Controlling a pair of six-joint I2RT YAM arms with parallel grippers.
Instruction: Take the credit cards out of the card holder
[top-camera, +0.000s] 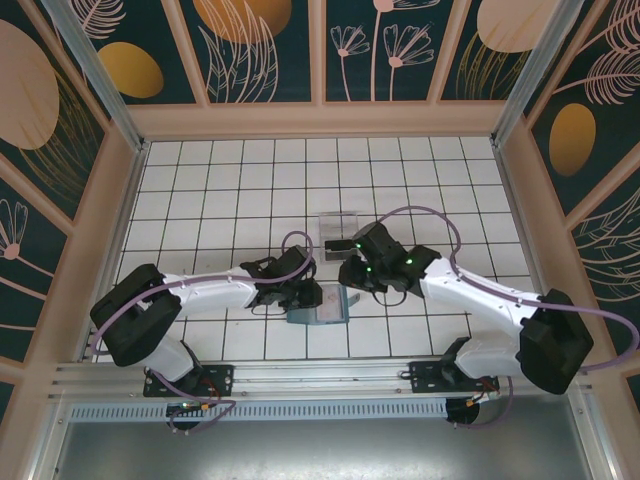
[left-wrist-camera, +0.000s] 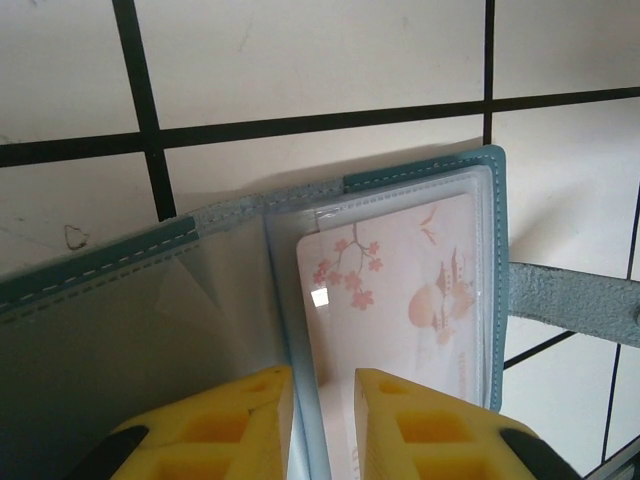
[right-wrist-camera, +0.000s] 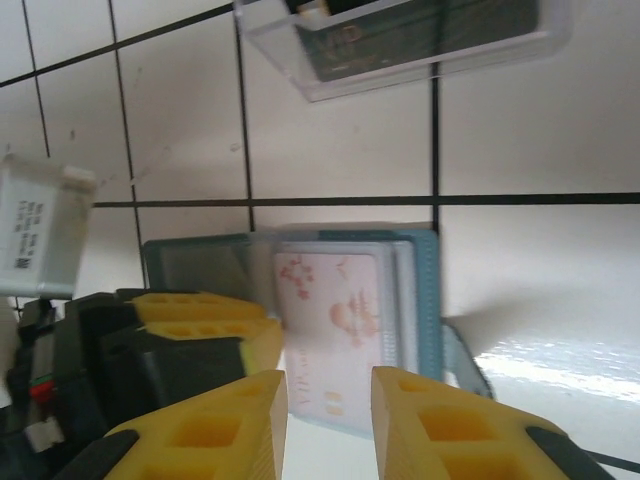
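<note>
The teal card holder (top-camera: 318, 312) lies open on the white tiles between the two arms. A pale credit card (left-wrist-camera: 400, 290) with pink blossoms sits in its clear sleeve, and its near end stays within the holder's edge (right-wrist-camera: 335, 400). My left gripper (left-wrist-camera: 322, 375) is part open over the card holder's fold, its yellow fingers (right-wrist-camera: 200, 320) apart. My right gripper (right-wrist-camera: 328, 385) hovers open just short of the card's near end, nothing between its fingers. Seen from above, the right gripper (top-camera: 352, 285) is at the holder's right edge.
A clear plastic tray (top-camera: 337, 226) stands one tile beyond the holder, with a dark card (right-wrist-camera: 420, 30) inside it. The holder's blue strap (left-wrist-camera: 570, 300) lies out to the right. Wooden walls ring the tiled floor.
</note>
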